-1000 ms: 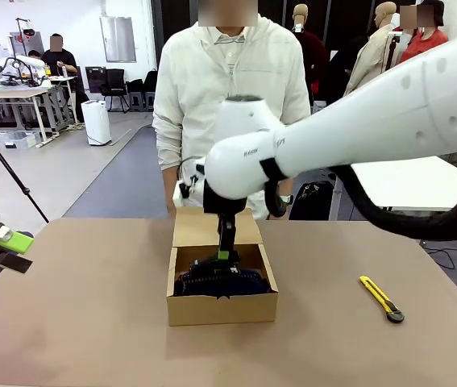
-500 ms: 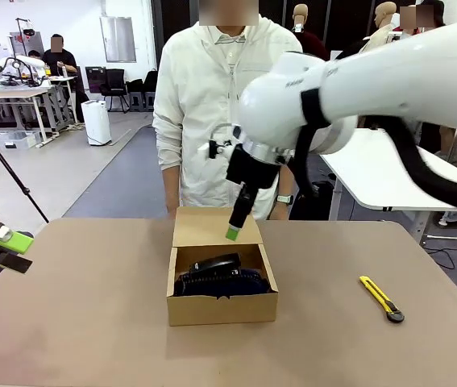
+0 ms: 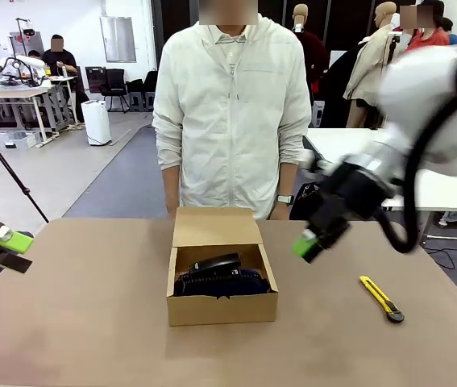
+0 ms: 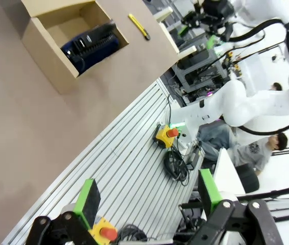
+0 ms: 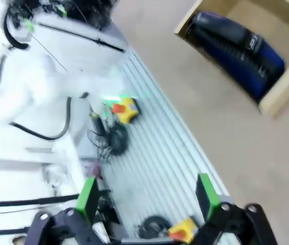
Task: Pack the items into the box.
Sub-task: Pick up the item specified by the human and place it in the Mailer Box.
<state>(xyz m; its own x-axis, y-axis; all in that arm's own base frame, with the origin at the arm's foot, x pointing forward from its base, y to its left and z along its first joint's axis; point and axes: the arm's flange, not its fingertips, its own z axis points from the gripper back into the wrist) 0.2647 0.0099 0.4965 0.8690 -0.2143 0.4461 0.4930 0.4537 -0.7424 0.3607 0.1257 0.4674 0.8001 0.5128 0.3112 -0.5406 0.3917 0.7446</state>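
**A:** Where was the box?

**B:** The brown cardboard box (image 3: 222, 309) sat near the middle of the table (image 3: 91, 322). Its flap lid (image 3: 216, 226) stood open on the far side. A person (image 3: 232, 121) in a pale zipped jacket stood just beyond the table's far edge, behind the box.

**A:** And the items?

**B:** Both lay inside the box. The dark navy pouch (image 3: 228, 285) filled the bottom almost from wall to wall. The black stapler (image 3: 214, 264) rested on top of it, toward the far left part of the box.

**A:** What was the right gripper (image 3: 305, 245) doing?

**B:** It hung in the air to the right of the box, above the table and apart from everything on it. It was blurred in the front view. In its own wrist view the green-padded fingers (image 5: 88, 196) were spread wide with nothing between them. A yellow-and-black utility knife (image 3: 381, 299) lay flat on the table farther right and nearer.

**A:** And the left one?

**B:** The left gripper (image 3: 9, 240) was at the table's left edge, well apart from the box. Its jaws were also spread wide and empty. Its wrist view showed the box and the pouch far off.
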